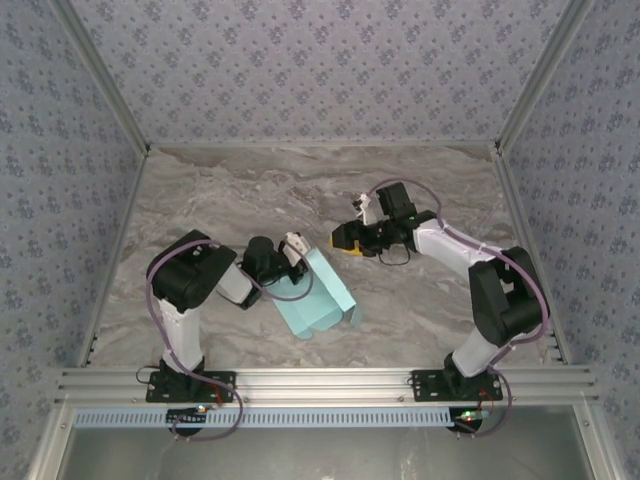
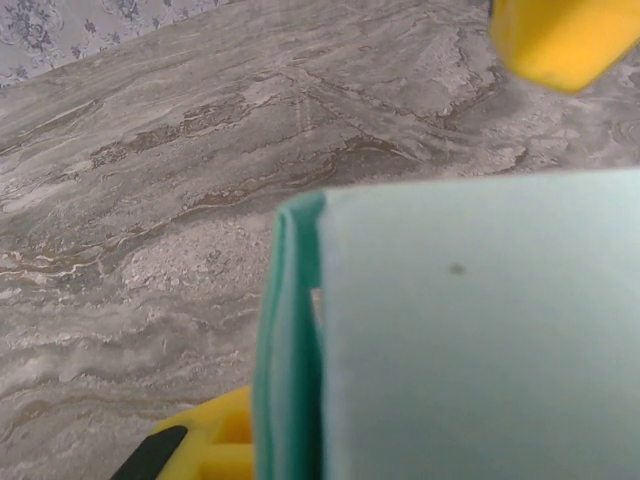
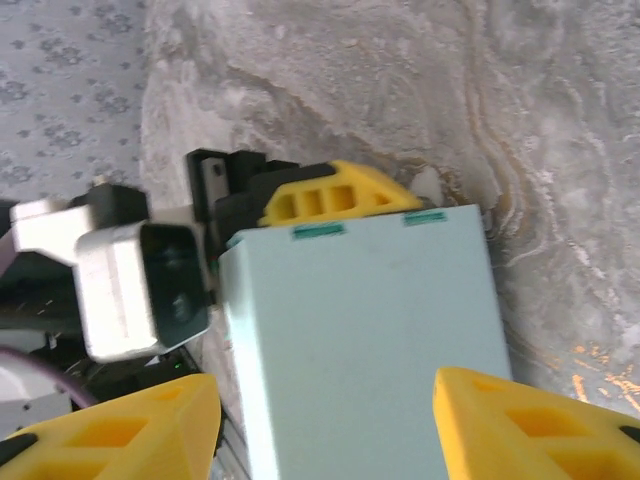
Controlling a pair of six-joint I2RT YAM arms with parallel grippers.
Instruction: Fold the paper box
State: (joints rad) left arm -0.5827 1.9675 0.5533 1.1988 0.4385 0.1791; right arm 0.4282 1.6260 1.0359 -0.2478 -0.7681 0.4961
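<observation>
Looking down on a grey, marble-veined desk (image 1: 250, 190), matt and streaked, fenced by walls (image 1: 320, 60) in a small blue floral print. Seeing the paper box (image 1: 318, 295) left of centre, towards the near edge: thin mint-turquoise card, smooth, partly folded into a flat slanting rectangle with a curled flap at its near end. Finding the left pincer (image 1: 300, 262) clamping the box's far edge, nearly closed with the card pinched between. From the left wrist, viewing the paper box (image 2: 480, 330) as a pale panel with a darker doubled fold on its left, one yellow finger (image 2: 560, 40) above and one below. Spotting the right pincer (image 1: 347, 240) hovering just beside the box's far corner, apart from it, gripping nothing. From the right wrist, watching its yellow wedge fingers (image 3: 540, 430) standing wide apart, the paper box (image 3: 370, 340) lying beyond the gap, two green tabs poking through slits at its far edge.
</observation>
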